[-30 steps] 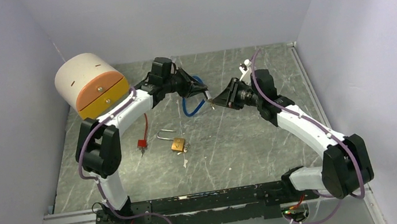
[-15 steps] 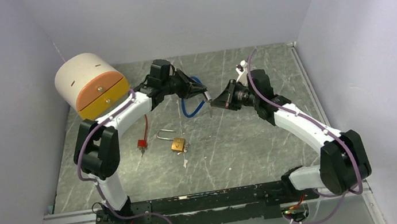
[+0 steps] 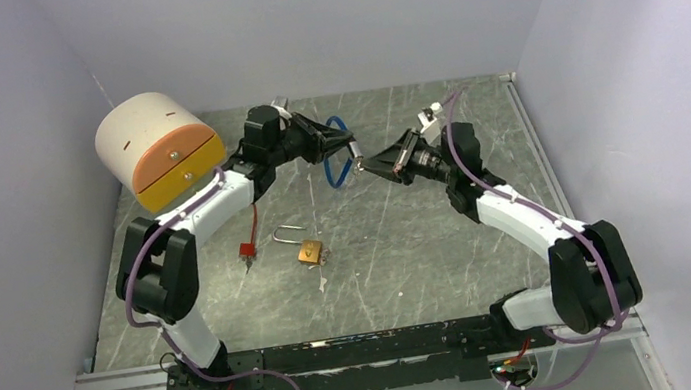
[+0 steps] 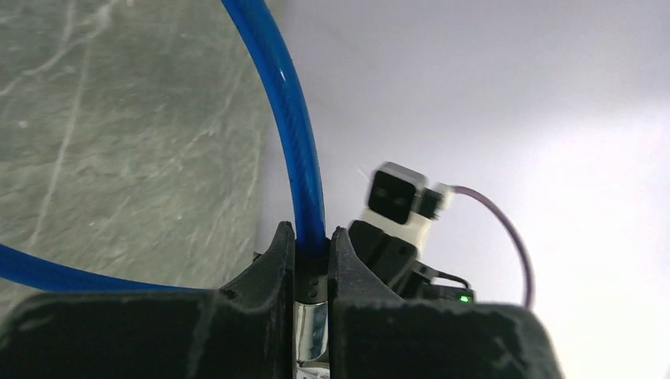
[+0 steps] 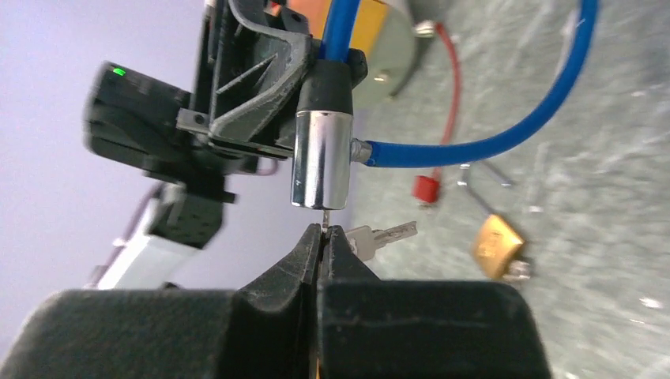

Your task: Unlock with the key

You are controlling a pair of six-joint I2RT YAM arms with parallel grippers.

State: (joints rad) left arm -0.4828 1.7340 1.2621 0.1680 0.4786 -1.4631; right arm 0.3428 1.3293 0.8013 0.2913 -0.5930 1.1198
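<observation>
Right wrist: we are pinching the key (image 5: 325, 217) between right fingers (image 5: 284, 272) at the cable lock (image 5: 320, 162), left fingers (image 4: 269, 268) clamping it; turning seemingly remains.

- lock barrel (image 5: 320, 162): polished metal, mirror-bright, with a matt black plastic collar on top;
- cable (image 5: 490, 136): smooth blue plastic sheath, glossy;
- key (image 5: 383, 234): bare silvery metal, lightly shiny;
- padlock (image 5: 498, 245): brass-coloured metal body with a soft shine;
- tabletop (image 3: 409, 247): grey, stone-like marbling with pale scratches and a low sheen;
- right gripper (image 5: 322, 234): matt black plastic, finely grainy on the fingers.
</observation>
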